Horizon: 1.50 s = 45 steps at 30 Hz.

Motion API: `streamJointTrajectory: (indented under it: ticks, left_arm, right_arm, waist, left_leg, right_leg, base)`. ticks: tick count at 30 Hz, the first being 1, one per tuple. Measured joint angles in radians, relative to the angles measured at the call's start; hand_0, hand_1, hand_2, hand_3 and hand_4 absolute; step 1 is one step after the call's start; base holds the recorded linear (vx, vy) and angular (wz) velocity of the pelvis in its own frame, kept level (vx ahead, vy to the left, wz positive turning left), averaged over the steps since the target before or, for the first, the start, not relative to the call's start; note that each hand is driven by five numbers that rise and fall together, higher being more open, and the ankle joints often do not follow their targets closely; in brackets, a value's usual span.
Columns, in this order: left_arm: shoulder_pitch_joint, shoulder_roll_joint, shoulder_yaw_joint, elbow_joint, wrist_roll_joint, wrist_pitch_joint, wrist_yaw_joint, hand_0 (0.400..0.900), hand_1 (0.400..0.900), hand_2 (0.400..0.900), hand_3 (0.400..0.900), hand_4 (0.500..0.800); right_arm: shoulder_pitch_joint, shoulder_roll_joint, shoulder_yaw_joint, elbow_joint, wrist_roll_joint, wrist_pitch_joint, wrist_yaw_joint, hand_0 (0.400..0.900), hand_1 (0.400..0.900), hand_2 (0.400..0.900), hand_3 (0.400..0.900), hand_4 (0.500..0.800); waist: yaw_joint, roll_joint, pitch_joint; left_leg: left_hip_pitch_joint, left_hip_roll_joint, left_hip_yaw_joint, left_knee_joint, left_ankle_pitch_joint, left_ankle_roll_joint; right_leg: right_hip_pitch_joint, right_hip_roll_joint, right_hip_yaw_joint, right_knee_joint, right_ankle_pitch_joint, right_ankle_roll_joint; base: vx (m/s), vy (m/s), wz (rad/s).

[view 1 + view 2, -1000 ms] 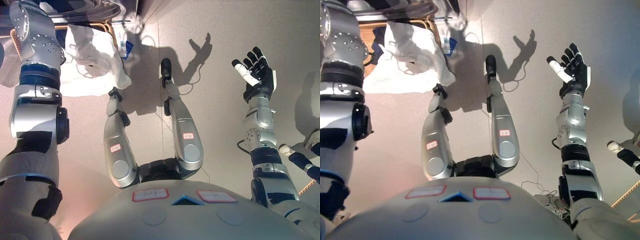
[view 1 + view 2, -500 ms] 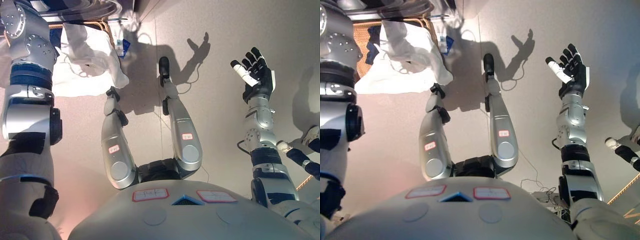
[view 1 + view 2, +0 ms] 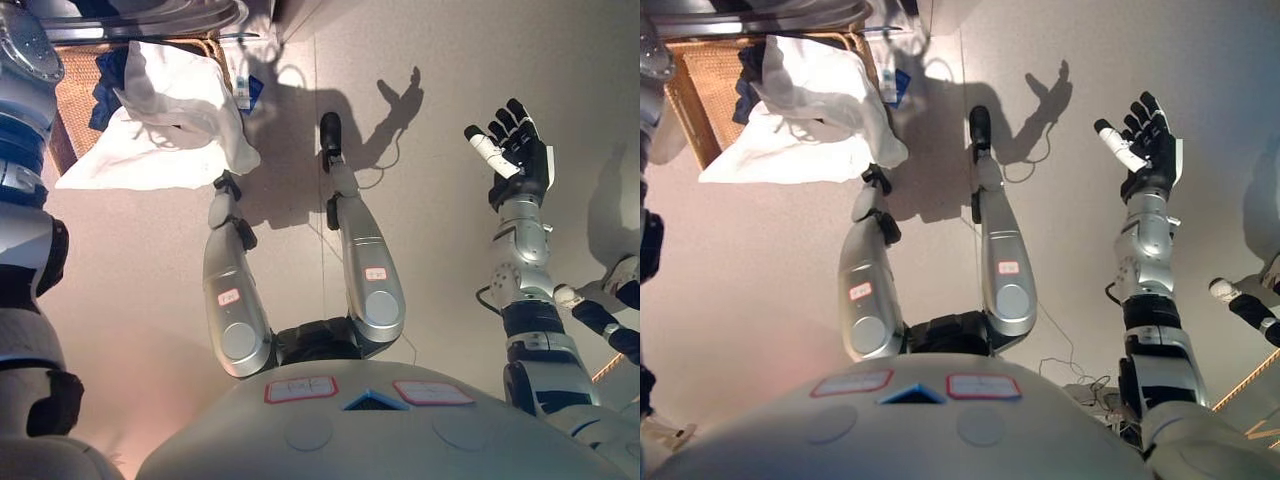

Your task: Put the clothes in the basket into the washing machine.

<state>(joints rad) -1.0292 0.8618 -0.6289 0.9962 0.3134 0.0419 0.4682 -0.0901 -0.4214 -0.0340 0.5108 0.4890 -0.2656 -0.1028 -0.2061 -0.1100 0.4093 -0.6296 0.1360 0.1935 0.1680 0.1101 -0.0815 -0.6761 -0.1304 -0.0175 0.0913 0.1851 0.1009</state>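
Raised at the right of the frame, the robot's right hand (image 3: 517, 152) stood with its fingers spread wide and straight, palm turned toward the middle of the scene, gripping nothing and touching nothing. Along the left edge only the silver-grey left arm (image 3: 25, 200) showed, running up out of the upper left corner, so whether the left hand was wide, narrow or holding anything could not be told, since it appeared in neither eye view. Between the two arms lay bare pale floor (image 3: 420, 250). Farther up, in the upper left of the frame, sat the woven basket (image 3: 695, 100), with a large white garment (image 3: 165, 120) spilling over its rim and onto the floor, its long axis running roughly left to right, and a dark blue piece of clothing (image 3: 108, 75) tucked behind it inside the basket. At the very top left, just beyond the basket, curved a metal rim (image 3: 150, 18), probably the washing machine's door, though too little showed to be sure. The clothes therefore lay well apart from the open right hand, across the frame toward the upper left, and close beside the left arm; judged from that layout, the left hand seemed the nearer one for picking up the white garment, with the machine's opening only a short carry beyond it.
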Motion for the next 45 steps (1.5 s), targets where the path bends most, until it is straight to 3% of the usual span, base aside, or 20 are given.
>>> streamJointTrajectory:
  ticks: [6,17,23,30,36,45]
  left_arm:
    - [-0.001,0.006,-0.014,0.002,0.109,0.006,-0.004,0.9,0.9,0.9,0.9,0.8]
    - [0.0,0.005,-0.009,-0.003,0.119,-0.001,-0.005,0.9,0.9,0.9,0.9,0.8]
    - [0.017,-0.001,0.02,-0.045,0.108,-0.006,-0.005,0.9,0.9,0.9,0.9,0.8]
    - [0.047,-0.038,0.113,-0.082,0.109,-0.002,-0.005,0.9,0.9,0.9,0.9,0.8]
    - [0.121,-0.091,0.158,-0.13,0.112,-0.001,-0.002,0.9,0.9,0.9,0.9,0.8]
    - [0.266,-0.264,0.172,-0.225,0.115,-0.019,0.001,0.9,0.9,0.9,0.9,0.8]
  right_arm:
    - [0.0,0.0,-0.001,0.0,0.0,-0.001,-0.001,0.9,0.9,0.9,0.9,0.8]
    - [0.0,0.0,-0.001,0.0,-0.001,-0.001,-0.003,0.9,0.9,0.9,0.9,0.8]
    - [-0.001,0.0,-0.001,0.0,-0.002,-0.002,-0.009,0.9,0.9,0.9,0.9,0.8]
    - [-0.001,0.0,-0.001,0.002,-0.01,-0.002,-0.025,0.9,0.9,0.9,0.9,0.8]
    - [0.0,0.003,-0.001,0.003,-0.021,-0.002,-0.044,0.9,0.9,0.9,0.9,0.8]
    - [0.001,0.007,0.0,0.02,-0.021,-0.003,-0.049,0.9,0.9,0.9,0.9,0.8]
  waist:
    - [0.006,0.0,0.0]
    - [0.008,0.0,0.0]
    - [0.011,0.0,0.0]
    - [0.01,0.0,0.0]
    - [0.014,0.0,0.0]
    - [0.026,0.002,-0.001]
  left_leg:
    - [0.0,0.0,0.0,-0.001,0.0,0.0]
    - [-0.002,0.0,-0.002,-0.001,0.0,0.0]
    - [-0.005,0.001,-0.006,-0.001,0.0,0.0]
    - [-0.004,0.001,-0.01,-0.001,0.0,0.0]
    - [0.015,0.001,-0.013,-0.001,-0.001,0.002]
    - [0.026,0.003,-0.014,0.0,-0.002,0.001]
  right_leg:
    - [0.0,0.0,0.0,0.0,0.0,0.0]
    - [-0.001,0.0,-0.002,0.0,0.0,0.0]
    - [-0.001,0.0,-0.008,-0.001,0.0,0.0]
    - [0.003,-0.001,-0.015,0.001,0.0,0.0]
    - [0.016,-0.003,-0.024,0.015,-0.002,-0.001]
    - [0.018,-0.003,-0.027,0.034,-0.03,-0.004]
  base:
    - [0.0,0.0,0.0]
    - [0.0,0.0,0.0]
    - [-0.01,-0.021,0.06]
    - [-0.02,-0.034,0.09]
    - [-0.02,-0.035,0.08]
    - [-0.01,-0.028,0.05]
